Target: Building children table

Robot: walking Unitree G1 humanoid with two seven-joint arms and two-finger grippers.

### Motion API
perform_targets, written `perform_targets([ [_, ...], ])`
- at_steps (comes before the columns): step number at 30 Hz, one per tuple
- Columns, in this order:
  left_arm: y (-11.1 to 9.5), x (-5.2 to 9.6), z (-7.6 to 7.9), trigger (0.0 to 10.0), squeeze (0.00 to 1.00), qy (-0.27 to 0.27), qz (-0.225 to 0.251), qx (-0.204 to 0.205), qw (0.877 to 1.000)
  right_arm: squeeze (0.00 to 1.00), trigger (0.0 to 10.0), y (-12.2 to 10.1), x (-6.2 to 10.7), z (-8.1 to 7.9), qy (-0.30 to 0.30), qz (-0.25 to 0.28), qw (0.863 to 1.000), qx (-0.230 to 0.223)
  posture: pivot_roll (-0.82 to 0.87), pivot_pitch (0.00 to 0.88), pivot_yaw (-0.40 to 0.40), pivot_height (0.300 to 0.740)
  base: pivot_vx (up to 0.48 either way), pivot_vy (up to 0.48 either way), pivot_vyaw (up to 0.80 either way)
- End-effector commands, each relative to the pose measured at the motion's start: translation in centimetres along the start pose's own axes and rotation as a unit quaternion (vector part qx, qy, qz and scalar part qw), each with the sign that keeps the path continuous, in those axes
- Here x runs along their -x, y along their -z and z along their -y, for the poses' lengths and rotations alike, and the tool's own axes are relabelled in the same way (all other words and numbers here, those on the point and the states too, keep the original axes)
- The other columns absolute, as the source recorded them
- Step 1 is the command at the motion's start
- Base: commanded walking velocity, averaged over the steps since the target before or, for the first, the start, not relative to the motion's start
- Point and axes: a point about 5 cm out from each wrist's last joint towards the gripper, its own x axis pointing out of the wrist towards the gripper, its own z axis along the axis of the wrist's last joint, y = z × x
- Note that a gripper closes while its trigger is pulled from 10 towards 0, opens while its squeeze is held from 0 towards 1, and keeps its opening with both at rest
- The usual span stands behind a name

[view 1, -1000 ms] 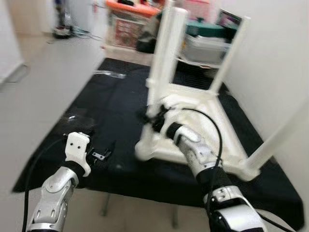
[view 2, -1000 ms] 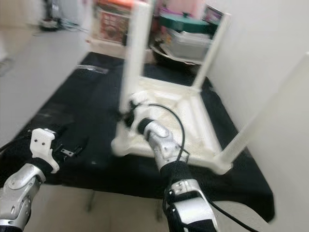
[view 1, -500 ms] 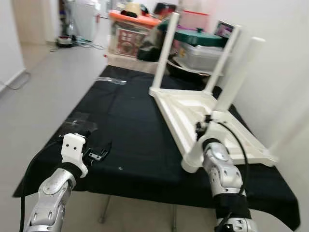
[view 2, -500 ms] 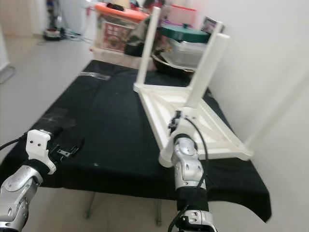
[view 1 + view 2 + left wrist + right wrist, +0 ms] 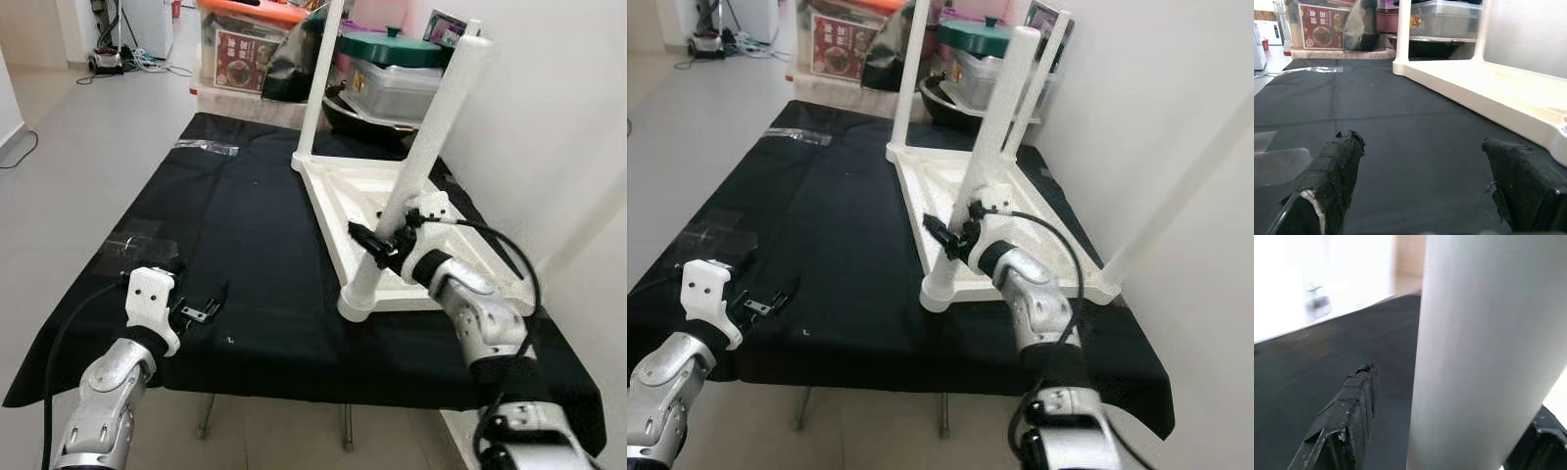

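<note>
Fitting the near leg (image 5: 411,186) looked like the step in hand: the right claw (image 5: 380,245) sat around the lower part of that white leg, one finger (image 5: 1347,416) on each side in the wrist view, though whether the pads actually pressed it I couldn't tell for certain; I read it as gripping. Leg leaned to the right as it rose, but only through the camera's perspective; it stood square in its corner socket (image 5: 356,304). Next move, as I judged it, called for keeping the leg upright and turning or pushing it home without dragging the whole frame across the cloth. The children table (image 5: 392,196) lay upside down on the right half of the bench (image 5: 245,235), which was draped in black cloth, top face down, ribbed underside up, white plastic. A far-left leg (image 5: 321,78) stood upright at the far corner; another far leg (image 5: 1043,69) rose further right. Left claw (image 5: 201,311) hovered low at the near left edge of the bench, fingers (image 5: 1332,171) spread wide and holding nothing, well apart from the table. Clear plastic wrap (image 5: 206,148) lay far left on the cloth, storage boxes (image 5: 392,69) beyond the bench.
</note>
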Motion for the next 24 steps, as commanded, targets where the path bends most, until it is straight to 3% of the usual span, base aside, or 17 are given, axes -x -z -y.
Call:
perform_targets([
  [1, 0.6, -0.3, 0.8, 10.0, 0.00, 0.014, -0.006, 0.006, 1.000, 0.00, 10.0, 1.0, -1.5, -2.1, -0.098, -0.022, 0.995, 0.004, 0.15, 0.000, -0.220, 0.740, 0.000, 0.000, 0.00],
  [2, 0.6, -0.3, 0.8, 10.0, 0.00, 0.014, -0.006, 0.006, 1.000, 0.00, 10.0, 1.0, -1.5, -2.1, -0.098, -0.022, 0.995, 0.004, 0.15, 0.000, -0.220, 0.740, 0.000, 0.000, 0.00],
  [6, 0.7, -0.2, 0.8, 10.0, 0.00, 0.014, -0.008, 0.005, 1.000, 0.00, 10.0, 1.8, -2.8, -4.7, -0.180, -0.028, 0.983, 0.013, 0.17, 0.000, -0.234, 0.740, 0.000, 0.000, 0.00],
  [7, 0.7, -0.1, 0.8, 10.0, 0.00, 0.012, -0.009, 0.004, 1.000, 0.00, 4.5, 2.0, -3.2, -6.2, -0.221, -0.023, 0.975, 0.017, 0.18, 0.000, -0.233, 0.740, 0.000, 0.000, 0.00],
  [8, 0.7, -0.1, 0.8, 10.0, 0.00, 0.012, -0.009, 0.004, 1.000, 0.00, 4.5, 2.0, -3.2, -6.2, -0.221, -0.023, 0.975, 0.017, 0.18, 0.000, -0.233, 0.740, 0.000, 0.000, 0.00],
  [9, 0.7, 0.0, 0.8, 10.0, 0.00, 0.010, -0.009, 0.004, 1.000, 0.00, 2.9, 2.3, -3.5, -7.8, -0.257, -0.018, 0.966, 0.013, 0.18, 0.000, -0.230, 0.740, 0.000, 0.000, 0.00],
  [10, 0.7, 0.0, 0.8, 10.0, 0.00, 0.009, -0.008, 0.003, 1.000, 0.00, 0.0, 2.9, -3.9, -8.7, -0.252, -0.022, 0.968, 0.009, 0.18, 0.000, -0.227, 0.740, 0.000, 0.000, 0.00],
  [13, 0.7, 0.1, 0.8, 10.0, 0.00, 0.008, -0.008, 0.003, 1.000, 0.00, 0.0, 3.3, -4.1, -9.1, -0.246, -0.024, 0.969, 0.007, 0.18, 0.000, -0.227, 0.740, 0.000, 0.000, 0.00],
  [14, 0.6, 0.2, 0.8, 10.0, 0.00, 0.007, -0.007, 0.003, 1.000, 0.00, 0.0, 4.3, -4.8, -8.0, -0.143, -0.051, 0.988, -0.003, 0.17, 0.000, -0.220, 0.740, 0.000, 0.000, 0.00],
  [17, 0.6, 0.2, 0.8, 10.0, 0.00, 0.007, -0.007, 0.003, 1.000, 0.00, 0.0, 4.3, -4.8, -8.0, -0.143, -0.051, 0.988, -0.003, 0.17, 0.000, -0.220, 0.740, 0.000, 0.000, 0.00],
  [18, 0.6, 0.3, 0.7, 10.0, 0.00, 0.008, -0.006, 0.004, 1.000, 0.00, 0.0, 5.7, -4.6, -5.3, 0.044, -0.094, 0.994, -0.028, 0.16, 0.000, -0.206, 0.740, 0.000, 0.000, 0.00],
  [19, 0.6, 0.3, 0.7, 10.0, 0.00, 0.008, -0.006, 0.004, 1.000, 0.00, 0.0, 5.7, -4.6, -5.3, 0.044, -0.094, 0.994, -0.028, 0.16, 0.000, -0.206, 0.740, 0.000, 0.000, 0.00],
  [20, 0.5, 0.3, 0.6, 10.0, 0.00, 0.008, -0.005, 0.004, 1.000, 0.00, 0.0, 7.2, -2.5, -2.1, 0.245, -0.136, 0.958, -0.060, 0.14, 0.000, -0.198, 0.740, 0.000, 0.000, 0.00],
  [21, 0.5, 0.3, 0.6, 10.0, 0.00, 0.008, -0.005, 0.004, 1.000, 0.00, 0.0, 7.2, -2.5, -2.1, 0.245, -0.136, 0.958, -0.060, 0.14, 0.000, -0.198, 0.740, 0.000, 0.000, 0.00],
  [22, 0.4, 0.3, 0.6, 10.0, 0.00, 0.008, -0.003, 0.005, 1.000, 0.00, 0.0, 8.3, 0.3, -0.2, 0.398, -0.159, 0.901, -0.068, 0.14, 0.000, -0.193, 0.740, 0.000, 0.000, 0.00],
  [23, 0.4, 0.3, 0.6, 10.0, 0.00, 0.008, -0.003, 0.005, 1.000, 0.00, 0.0, 8.3, 0.3, -0.2, 0.398, -0.159, 0.901, -0.068, 0.14, 0.000, -0.193, 0.740, 0.000, 0.000, 0.00],
  [24, 0.3, 0.3, 0.5, 10.0, 0.00, 0.009, -0.002, 0.006, 1.000, 0.00, 0.0, 8.6, 2.6, 0.8, 0.487, -0.163, 0.856, -0.060, 0.13, 0.000, -0.188, 0.740, 0.000, 0.000, 0.00],
])
